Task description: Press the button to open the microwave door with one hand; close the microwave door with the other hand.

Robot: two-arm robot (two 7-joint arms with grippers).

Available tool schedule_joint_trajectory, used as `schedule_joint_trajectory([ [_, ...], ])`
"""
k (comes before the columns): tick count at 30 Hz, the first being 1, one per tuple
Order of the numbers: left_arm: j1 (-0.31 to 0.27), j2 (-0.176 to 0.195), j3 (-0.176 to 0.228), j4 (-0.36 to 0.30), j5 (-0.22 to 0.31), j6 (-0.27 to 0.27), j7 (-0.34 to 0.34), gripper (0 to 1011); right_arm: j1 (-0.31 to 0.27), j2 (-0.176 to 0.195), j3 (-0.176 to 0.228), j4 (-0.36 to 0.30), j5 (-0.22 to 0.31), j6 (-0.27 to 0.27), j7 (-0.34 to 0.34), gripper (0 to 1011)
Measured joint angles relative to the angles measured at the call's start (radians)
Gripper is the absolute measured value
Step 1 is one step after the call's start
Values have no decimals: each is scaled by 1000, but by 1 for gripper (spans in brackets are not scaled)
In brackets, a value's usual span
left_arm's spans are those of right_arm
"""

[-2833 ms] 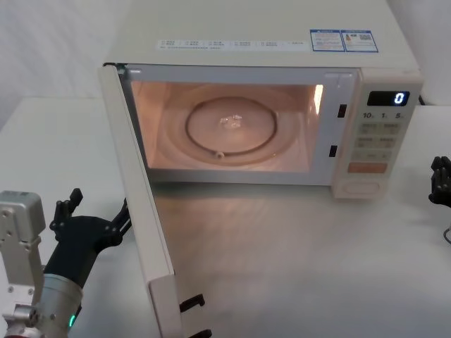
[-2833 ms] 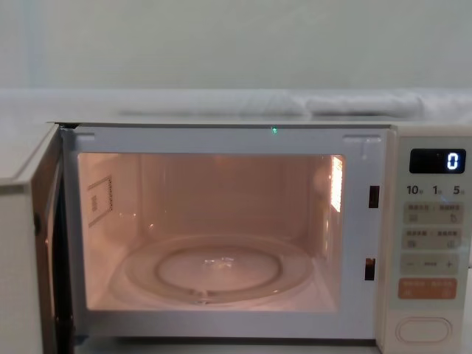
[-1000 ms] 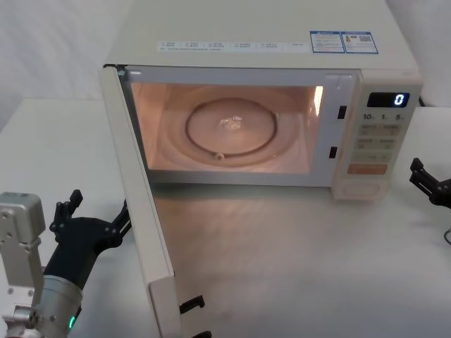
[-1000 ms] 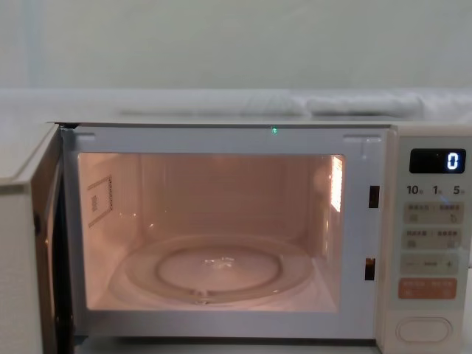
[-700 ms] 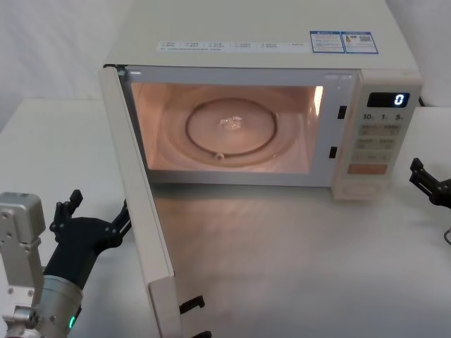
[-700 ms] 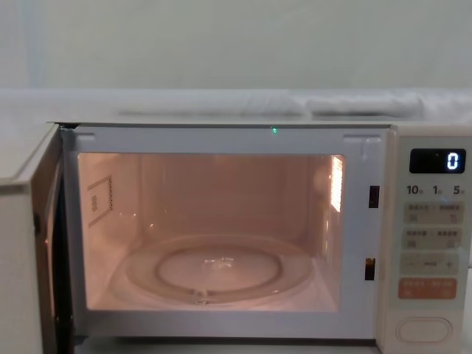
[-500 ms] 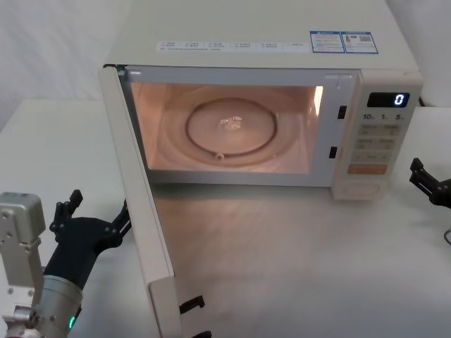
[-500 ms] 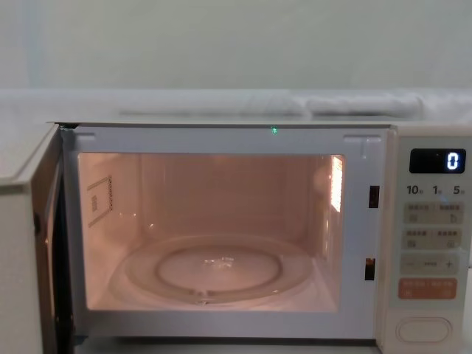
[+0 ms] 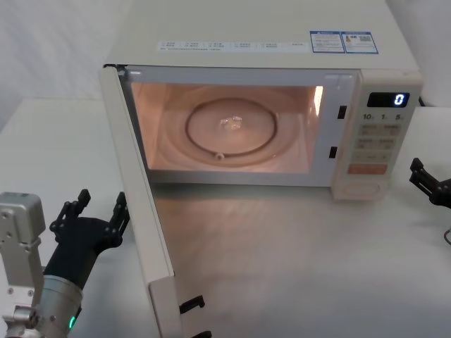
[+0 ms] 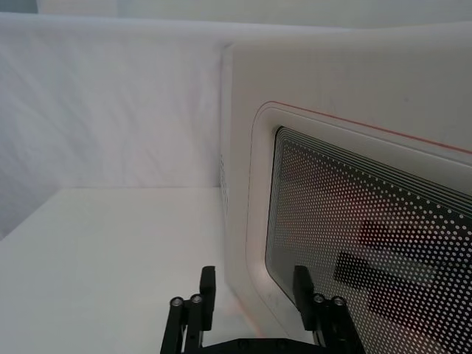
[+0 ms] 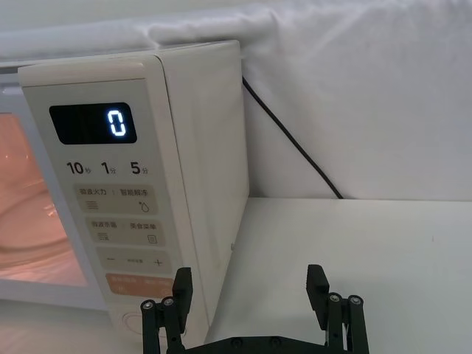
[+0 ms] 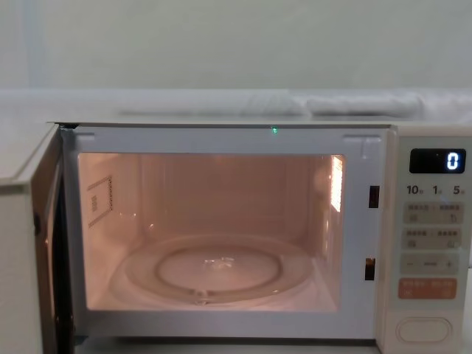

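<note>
The microwave door [image 9: 138, 211] stands swung wide open towards me, hinged at the left, and the lit cavity holds a glass turntable [image 9: 229, 127]. In the left wrist view the door's outer face with its dotted dark window [image 10: 361, 236] is close ahead. My left gripper [image 9: 102, 205] hovers just left of the door's outer side, open with nothing between its fingers [image 10: 208, 284]. My right gripper [image 9: 430, 186] is open at the table's right, beside the control panel. The oval button [image 9: 366, 188] sits at the panel's bottom, also in the chest view [image 12: 424, 329].
The microwave [image 9: 268, 35] fills the back of the white table [image 9: 296, 267]. A black power cable [image 11: 291, 140] runs down behind its right side. The display [image 11: 92, 123] reads 0. Two latch hooks [image 9: 192, 303] stick out of the door's free edge.
My left gripper's fingers have drawn closer together beside the door. The door has stayed where it was, and my right gripper has opened wider.
</note>
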Motion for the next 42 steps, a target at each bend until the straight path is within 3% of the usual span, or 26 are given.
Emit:
schedule_joint_trajectory([
  [4,0,0,0,0,0,0,0,621,0,0,0,0,0,0,0,1002],
  [6,0,0,0,0,0,0,0,506,0,0,0,0,0,0,0,1002],
  [7,0,0,0,0,0,0,0,506,0,0,0,0,0,0,0,1002],
  [12,0,0,0,0,0,0,0,299,0,0,0,0,0,0,0,1002],
  [19,0,0,0,0,0,0,0,125,0,0,0,0,0,0,0,1002],
  [22,0,0,0,0,0,0,0,7,0,0,0,0,0,0,0,1002],
  [42,0,-1,-1,0,0,-1,-1,0,0,0,0,0,0,0,0,1002],
])
